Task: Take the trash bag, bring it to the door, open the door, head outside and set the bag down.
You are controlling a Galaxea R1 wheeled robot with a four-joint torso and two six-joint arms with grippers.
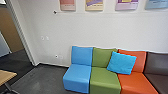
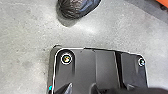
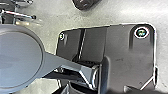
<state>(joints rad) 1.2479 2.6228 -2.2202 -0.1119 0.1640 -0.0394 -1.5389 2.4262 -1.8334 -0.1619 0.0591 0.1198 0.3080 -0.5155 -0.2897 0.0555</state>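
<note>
Trash bag of thin, black, glossy plastic (image 2: 78, 7) should, I judge, be soft and yield easily under a grip. Its weight is not possible to know from here; it may be rather light, but the smooth film can slip, and a sharp pinch on the round belly could tear it. Better is to take it by the gathered neck, if there is one (I cannot see the top of it), and to lift slowly.

As for its look, the bag is dark and rounded, with many small creases which catch the light, and a soft shadow lies beside it. It seems to rest on the pale grey, speckled floor (image 2: 30, 37), apart from the robot's wide dark plate (image 2: 85, 65).

Whether the left pincer and the right pincer stand apart or together, I cannot tell, nor can I confirm any hold on the bag.

In the head view, a row of blue, green, orange and dark brown padded seats (image 1: 76, 77) fills the lower right of the frame, with a bright blue square cushion (image 1: 121, 62) on it. A pale upright frame of an opening (image 1: 22, 35) stands at the left.
</note>
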